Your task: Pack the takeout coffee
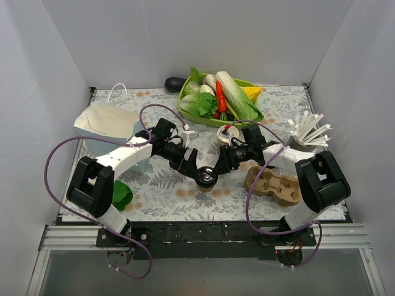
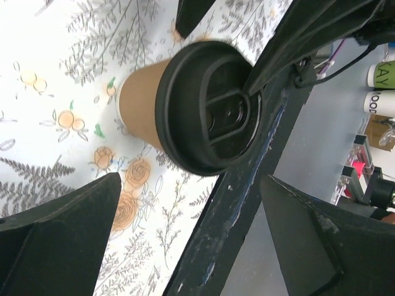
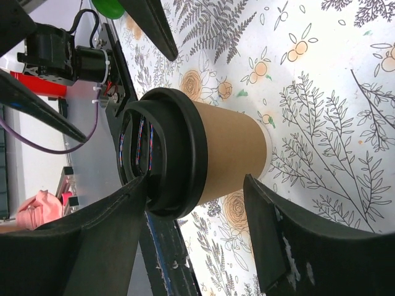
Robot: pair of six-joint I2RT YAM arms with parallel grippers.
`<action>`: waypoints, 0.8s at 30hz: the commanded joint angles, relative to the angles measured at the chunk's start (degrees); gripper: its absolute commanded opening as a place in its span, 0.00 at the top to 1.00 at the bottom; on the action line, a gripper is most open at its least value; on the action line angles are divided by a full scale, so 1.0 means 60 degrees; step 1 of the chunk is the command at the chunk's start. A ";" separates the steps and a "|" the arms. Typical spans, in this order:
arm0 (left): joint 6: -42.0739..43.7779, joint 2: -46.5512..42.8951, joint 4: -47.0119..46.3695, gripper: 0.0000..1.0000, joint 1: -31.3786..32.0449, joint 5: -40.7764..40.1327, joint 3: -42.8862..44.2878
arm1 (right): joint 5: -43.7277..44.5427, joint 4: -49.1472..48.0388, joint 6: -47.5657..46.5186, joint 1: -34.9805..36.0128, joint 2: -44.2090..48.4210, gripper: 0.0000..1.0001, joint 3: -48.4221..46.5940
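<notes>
Takeout coffee [image 1: 207,179] upright near the bench's [image 1: 160,192] front edge.
Left tool [image 2: 190,177] gapes wide, clear of it; right tool [image 3: 196,179] also spread, 1 finger on the lid [image 2: 210,114]. Bare bench lies left, cup carrier [image 1: 274,185] right.

The cup [image 3: 231,154] is plain tan with a black lid [image 3: 179,154], the tablecloth [image 3: 321,92] white with grey ferns and orange flowers, the tray [image 1: 259,116] bright green, the cables [image 1: 47,169] purple.

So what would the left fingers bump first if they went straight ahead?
Probably the takeout coffee: its black lid sits right ahead of the open left fingers.
</notes>
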State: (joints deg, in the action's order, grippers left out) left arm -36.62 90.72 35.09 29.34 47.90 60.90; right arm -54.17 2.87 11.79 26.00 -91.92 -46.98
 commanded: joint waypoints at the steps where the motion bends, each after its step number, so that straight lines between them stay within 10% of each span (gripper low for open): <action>1: 0.0522 0.0127 0.0919 0.05 -0.0056 -0.0263 -0.0219 | 0.0078 -0.0171 -0.0178 0.0003 0.0217 0.32 0.0154; 24: 0.0815 0.2209 0.0493 0.09 -0.0188 -0.0923 0.1509 | -0.0800 0.1132 -0.1760 0.0003 0.0364 0.09 0.0155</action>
State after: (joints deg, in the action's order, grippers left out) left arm -34.61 102.48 38.04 28.73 46.48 67.29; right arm -55.92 8.38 4.49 25.74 -90.67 -46.02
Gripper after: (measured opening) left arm 0.912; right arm 0.887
